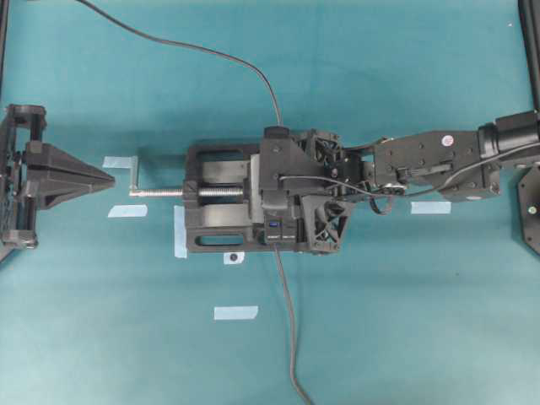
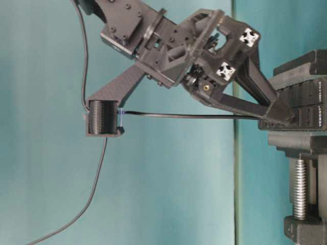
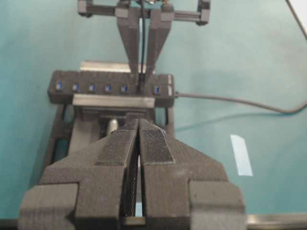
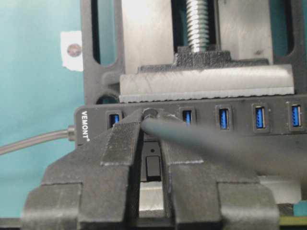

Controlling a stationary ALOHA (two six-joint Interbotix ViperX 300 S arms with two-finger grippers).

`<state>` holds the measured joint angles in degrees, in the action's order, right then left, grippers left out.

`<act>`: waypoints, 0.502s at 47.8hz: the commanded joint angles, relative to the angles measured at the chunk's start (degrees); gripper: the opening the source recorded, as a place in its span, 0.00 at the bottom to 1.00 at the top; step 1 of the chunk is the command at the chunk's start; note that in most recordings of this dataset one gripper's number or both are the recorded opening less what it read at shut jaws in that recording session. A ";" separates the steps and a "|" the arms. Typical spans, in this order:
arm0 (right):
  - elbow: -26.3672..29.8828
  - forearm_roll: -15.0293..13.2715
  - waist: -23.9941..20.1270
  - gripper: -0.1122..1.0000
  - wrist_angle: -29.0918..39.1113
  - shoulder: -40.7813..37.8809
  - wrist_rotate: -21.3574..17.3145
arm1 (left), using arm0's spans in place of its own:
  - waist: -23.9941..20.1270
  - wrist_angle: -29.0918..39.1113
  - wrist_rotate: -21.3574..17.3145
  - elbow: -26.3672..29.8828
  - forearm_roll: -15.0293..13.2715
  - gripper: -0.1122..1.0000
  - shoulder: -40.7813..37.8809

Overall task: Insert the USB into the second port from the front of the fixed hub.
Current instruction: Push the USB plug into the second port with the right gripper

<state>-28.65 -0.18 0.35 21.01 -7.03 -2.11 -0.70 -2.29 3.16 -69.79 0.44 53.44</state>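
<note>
USB plug [image 4: 149, 115] pinched in right gripper [image 4: 151, 143], standing upright over second port from cable end of fixed hub [image 4: 288, 136]; left gripper [image 3: 138, 143] clenched empty, well back.

The right gripper [image 4: 149, 143] hides the USB [image 4: 149, 115] tip, seemingly at the fixed hub [image 4: 240, 103].

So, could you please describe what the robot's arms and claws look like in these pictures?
Both are matte black. The right claw and left claw have wedge-shaped printed fingers with ribbed pads. The right arm shows boxy links, small stickers, screws and thin black cabling. A black cylinder hangs under a flat bracket beneath the wrist.
</note>
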 commanded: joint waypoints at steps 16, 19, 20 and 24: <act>0.09 0.00 -0.35 0.17 1.05 -0.70 -0.35 | -0.09 -0.26 0.09 0.79 0.18 0.10 -0.35; 0.26 0.00 -0.35 0.17 0.97 -0.62 -0.26 | -0.09 -0.26 0.09 0.79 0.18 0.10 -0.26; 0.26 -0.09 -0.35 0.17 0.97 -0.62 -0.26 | -0.09 -0.35 0.09 0.79 0.18 0.10 -0.26; 0.44 -0.09 -0.35 0.17 0.79 -0.35 -0.26 | -0.09 -0.35 0.09 0.79 0.18 0.10 -0.26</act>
<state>-28.39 -0.18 0.26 21.53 -7.21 -2.11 -0.70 -2.29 3.16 -69.79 0.53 53.44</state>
